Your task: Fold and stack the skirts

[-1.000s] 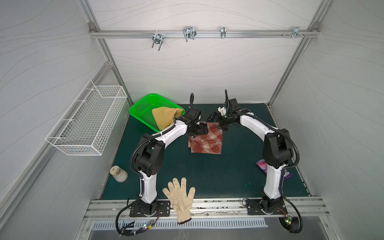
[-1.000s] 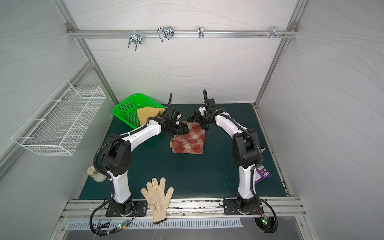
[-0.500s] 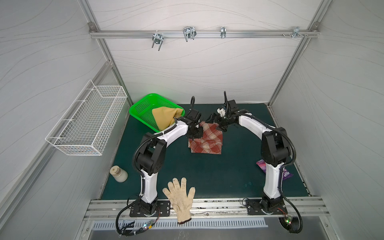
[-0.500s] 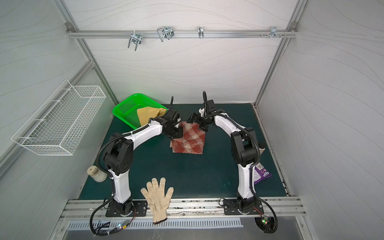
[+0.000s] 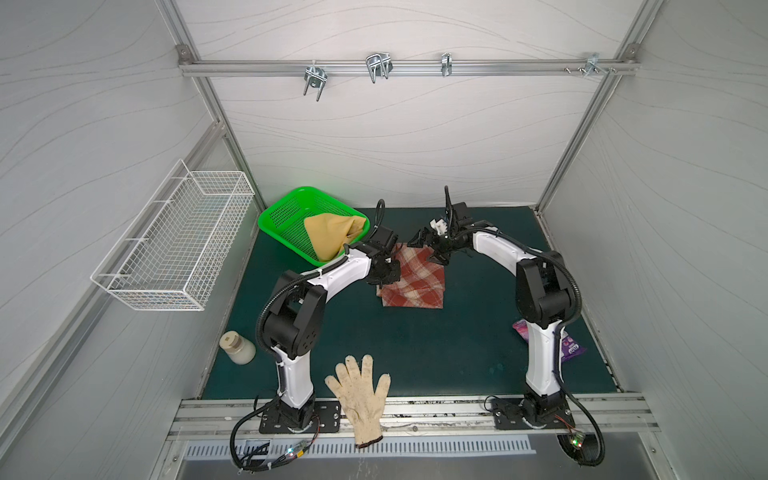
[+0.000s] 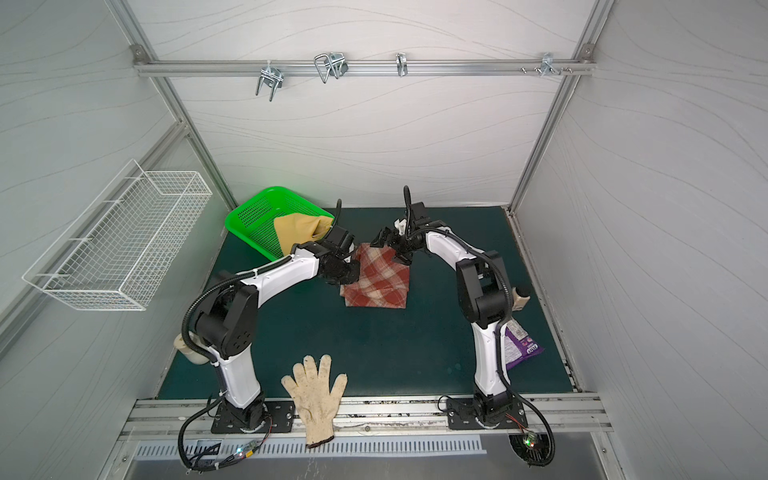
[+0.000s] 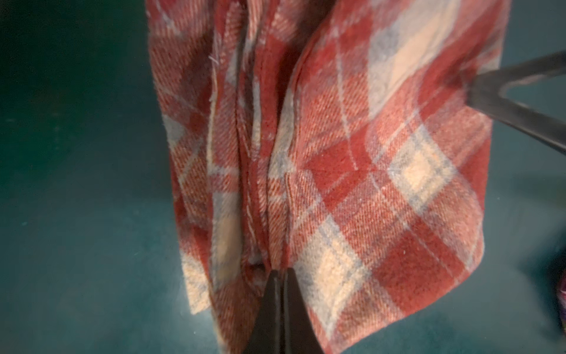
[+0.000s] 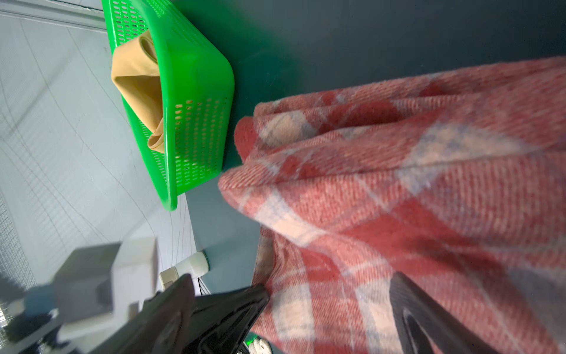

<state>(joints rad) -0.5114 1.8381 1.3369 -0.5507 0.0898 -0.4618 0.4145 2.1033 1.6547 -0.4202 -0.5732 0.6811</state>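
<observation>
The plaid skirt [image 5: 415,284] lies partly folded on the green mat [image 5: 415,357], in the middle between the two arms. The left gripper [image 7: 280,272] has its fingers pressed together, and the cloth's pleats run into the tips, so it looks clamped on a pinched ridge at the skirt's near-left edge. From those fingers the skirt stretches straight ahead and off toward the other arm.

The right gripper [image 8: 329,286] stands with its fingers [image 8: 245,302] wide apart and holds nothing. The skirt's bunched far edge sits just ahead of them and partly between them. In a top view it hovers [image 6: 395,249] at the far right corner, close to the cloth; whether it touches is unclear.

The next move likely turns on the edge in the left fingers. The left fingers need to pull it out to the left to straighten the skirt, while the right stay open.

The yellow skirt [image 5: 332,235] waits in the green basket [image 5: 282,208], beyond the left fingers, on that arm's side.
</observation>
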